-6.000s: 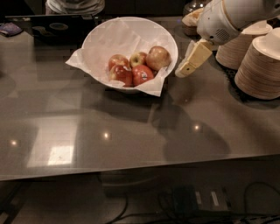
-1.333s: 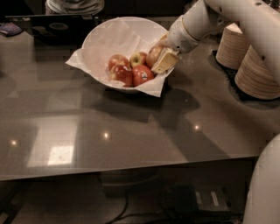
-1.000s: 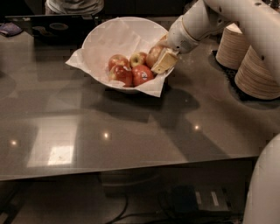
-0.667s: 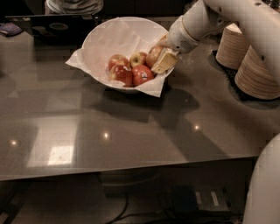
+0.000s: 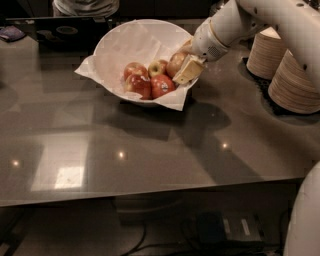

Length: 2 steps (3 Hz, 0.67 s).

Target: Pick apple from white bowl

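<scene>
The white bowl [image 5: 114, 44], lined with crinkled white paper, stands at the back middle of the dark table. It holds several apples. The apple [image 5: 174, 63], the largest one, pale tan with a reddish blush, lies at the bowl's right side. My gripper [image 5: 183, 58] reaches in over the right rim from the upper right. One tan finger [image 5: 189, 70] is in front of the apple and the other behind it, so they are shut on it. The apple still rests in the bowl.
A deep red apple with a white sticker [image 5: 161, 85], a small yellow-red apple [image 5: 157, 67] and two more red apples [image 5: 136, 78] lie beside it. Stacks of paper plates [image 5: 293, 81] stand at the right edge. A person [image 5: 85, 6] stands behind the table.
Six seconds ago the gripper hung outside the bowl to its right. Since then it moved left onto the pale apple. Over the last second only the arm has shifted slightly.
</scene>
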Motion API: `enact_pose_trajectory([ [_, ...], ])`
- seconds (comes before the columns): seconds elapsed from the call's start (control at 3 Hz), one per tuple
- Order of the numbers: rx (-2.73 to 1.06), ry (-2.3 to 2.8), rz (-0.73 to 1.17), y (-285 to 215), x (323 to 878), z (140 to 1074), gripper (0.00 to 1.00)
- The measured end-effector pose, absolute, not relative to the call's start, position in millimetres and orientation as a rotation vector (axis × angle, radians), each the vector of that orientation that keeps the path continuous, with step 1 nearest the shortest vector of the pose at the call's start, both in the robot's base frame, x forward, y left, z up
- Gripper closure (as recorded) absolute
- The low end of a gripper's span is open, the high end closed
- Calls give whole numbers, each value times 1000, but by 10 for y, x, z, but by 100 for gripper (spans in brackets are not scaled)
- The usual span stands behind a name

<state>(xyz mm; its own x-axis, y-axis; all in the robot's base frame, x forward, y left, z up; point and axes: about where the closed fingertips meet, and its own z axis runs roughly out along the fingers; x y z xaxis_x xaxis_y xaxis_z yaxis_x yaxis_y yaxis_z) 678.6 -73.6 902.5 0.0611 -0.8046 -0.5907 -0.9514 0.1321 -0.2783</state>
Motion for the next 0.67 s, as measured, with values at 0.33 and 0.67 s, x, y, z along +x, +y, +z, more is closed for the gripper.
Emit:
enact_pose_trajectory([
  [0.33,-1695,1686,323,-651,6732,9243,100],
  [0.67,-1682,1584,374,-564,6698,9520,100],
])
